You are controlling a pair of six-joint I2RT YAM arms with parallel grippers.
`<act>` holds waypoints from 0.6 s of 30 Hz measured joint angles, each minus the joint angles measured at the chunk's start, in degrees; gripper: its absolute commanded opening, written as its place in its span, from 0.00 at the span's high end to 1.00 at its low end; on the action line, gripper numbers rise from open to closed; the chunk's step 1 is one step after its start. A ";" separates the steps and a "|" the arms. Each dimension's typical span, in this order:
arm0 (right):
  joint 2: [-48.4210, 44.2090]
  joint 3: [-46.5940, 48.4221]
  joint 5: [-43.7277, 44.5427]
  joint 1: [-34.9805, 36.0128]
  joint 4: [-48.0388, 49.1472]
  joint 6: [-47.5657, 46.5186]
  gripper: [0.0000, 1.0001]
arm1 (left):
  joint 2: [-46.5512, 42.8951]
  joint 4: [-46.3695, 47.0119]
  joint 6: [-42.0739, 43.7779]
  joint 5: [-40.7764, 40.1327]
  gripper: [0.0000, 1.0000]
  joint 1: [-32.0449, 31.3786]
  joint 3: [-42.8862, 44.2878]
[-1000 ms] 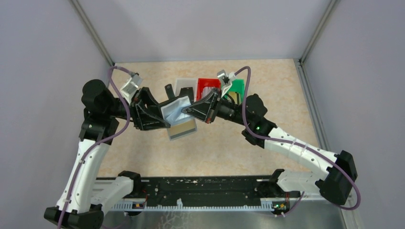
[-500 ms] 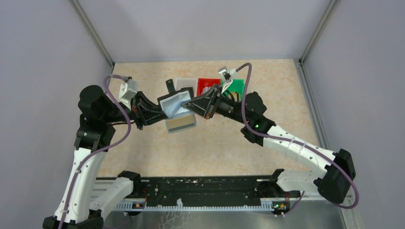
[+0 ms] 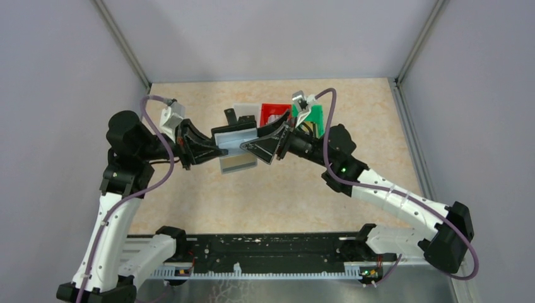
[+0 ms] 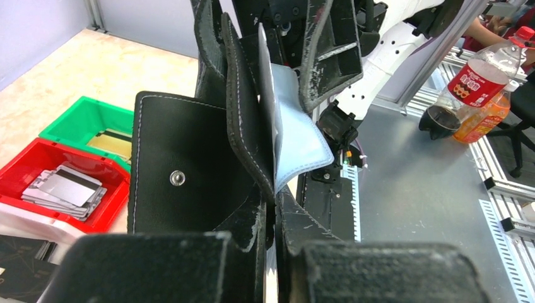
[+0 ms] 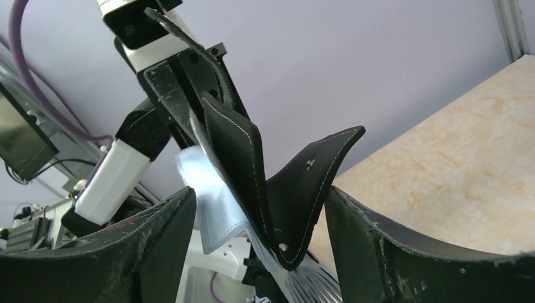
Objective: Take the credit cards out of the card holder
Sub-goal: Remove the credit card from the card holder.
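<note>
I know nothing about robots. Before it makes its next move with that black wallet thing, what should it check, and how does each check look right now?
1. Left end effector shut on the card holder: ok.
2. Right end effector open, ready to pinch: ok.
3. Holder's flap sits between the right fingers: ok.
4. Gold-tan card below the holder, free of its pocket: cannot tell.
5. Red bin has room beside its silvery cards: ok.

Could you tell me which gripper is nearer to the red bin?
Right. The right gripper, open, is just short of the red bin; the left gripper, clamping the card holder, is farther off to its left.
</note>
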 measured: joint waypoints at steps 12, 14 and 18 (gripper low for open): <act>-5.16 0.37 -6.73 -0.15 -9.81 -12.66 0.14 | 4.46 6.12 -18.64 7.85 1.00 -0.02 -0.66; -5.86 1.60 -7.87 -0.44 -14.32 -16.04 0.11 | 4.33 10.14 -23.82 8.81 1.00 -0.02 -1.44; -7.52 4.55 -6.84 -0.66 -21.75 -22.49 0.04 | 4.31 16.17 -31.82 10.12 1.00 -0.02 -2.32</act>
